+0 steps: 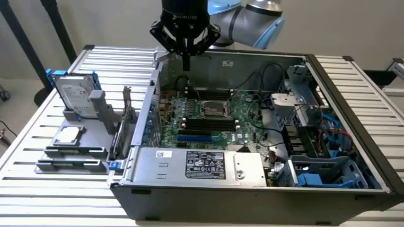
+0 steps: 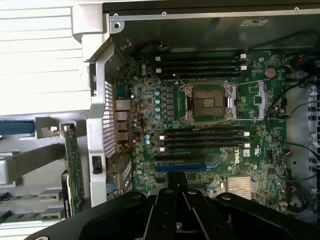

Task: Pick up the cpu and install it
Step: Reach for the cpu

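Note:
The cpu [image 1: 68,135], a small silver-topped square chip, lies flat on a grey holder [image 1: 88,124] outside the computer case, at the exterior view's left. My gripper [image 1: 187,65] hangs above the motherboard, well away from the cpu, its fingers shut together on nothing. The open, empty cpu socket [image 1: 213,109] sits in the middle of the green motherboard [image 1: 243,124]. In the wrist view, the socket [image 2: 209,101] lies ahead of my gripper [image 2: 176,187], with its metal frame swung open.
A silver hard drive with blue rails [image 1: 74,94] stands upright behind the cpu. Dark memory sticks [image 1: 74,152] lie in slots in front of it. An expansion card [image 1: 126,120] stands beside the case wall. The power supply [image 1: 202,164] and cables [image 1: 328,127] crowd the case.

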Robot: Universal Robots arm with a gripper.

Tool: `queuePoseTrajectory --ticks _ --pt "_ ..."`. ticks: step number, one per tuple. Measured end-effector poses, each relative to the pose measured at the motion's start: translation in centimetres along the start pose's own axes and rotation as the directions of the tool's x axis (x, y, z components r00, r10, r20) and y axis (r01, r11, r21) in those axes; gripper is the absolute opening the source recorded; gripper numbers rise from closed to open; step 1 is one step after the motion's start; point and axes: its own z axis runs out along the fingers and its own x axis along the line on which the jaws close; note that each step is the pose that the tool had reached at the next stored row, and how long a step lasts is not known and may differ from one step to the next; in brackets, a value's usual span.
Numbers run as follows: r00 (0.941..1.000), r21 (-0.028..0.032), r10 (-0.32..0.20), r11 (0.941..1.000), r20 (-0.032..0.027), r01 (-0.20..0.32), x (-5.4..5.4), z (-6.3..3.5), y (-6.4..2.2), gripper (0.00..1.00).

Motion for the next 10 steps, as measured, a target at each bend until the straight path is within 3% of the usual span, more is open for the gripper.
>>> queuePoseTrajectory --ticks 7,10 --pt "1.0000 0.0000 0.000 1.0000 0.0000 0.000 0.01 0.00 0.00 0.11" --pt "1.0000 0.0000 0.000 1.0000 0.0000 0.000 0.89 -0.02 -0.07 0.11"
